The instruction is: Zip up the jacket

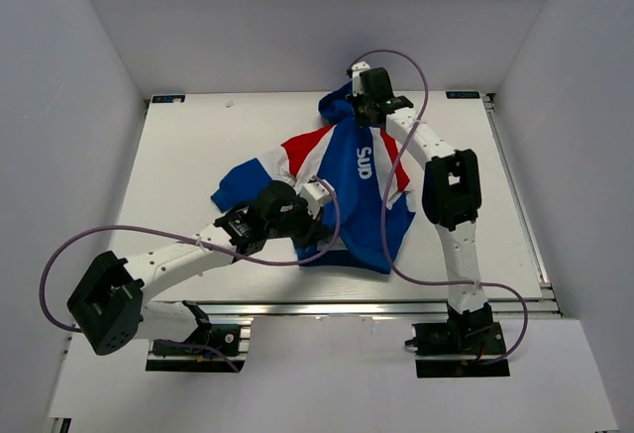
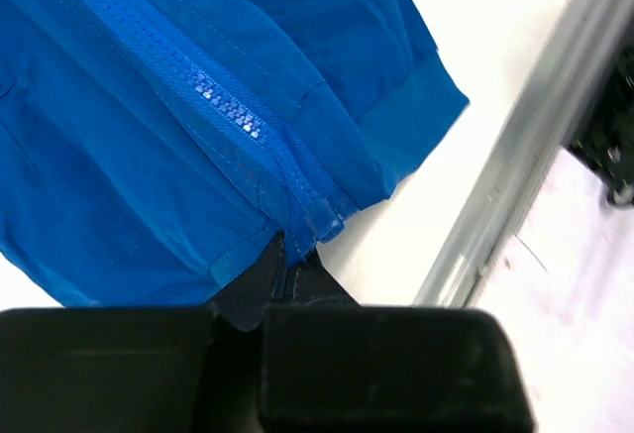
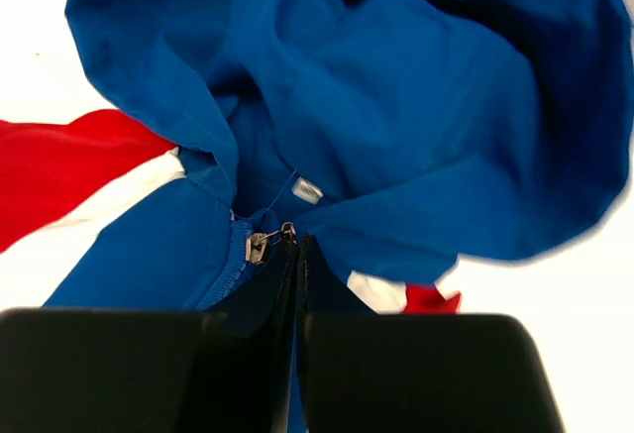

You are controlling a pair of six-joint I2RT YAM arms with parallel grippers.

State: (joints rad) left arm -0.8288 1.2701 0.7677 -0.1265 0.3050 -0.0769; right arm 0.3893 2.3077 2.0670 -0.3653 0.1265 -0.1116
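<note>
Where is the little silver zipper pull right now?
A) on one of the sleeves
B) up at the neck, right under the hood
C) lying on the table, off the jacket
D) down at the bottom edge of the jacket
B: the right wrist view shows the zipper pull at the neck of the jacket, just below the hood, at the tips of the right claw.

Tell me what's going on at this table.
Two robot arms are zipping a small blue and red jacket that lies on the white table. The left gripper pinches the bottom hem at the foot of the zipper, whose teeth look meshed there. The right gripper is shut at the collar, right at the slider just below the hood. The zip looks about done.
</note>
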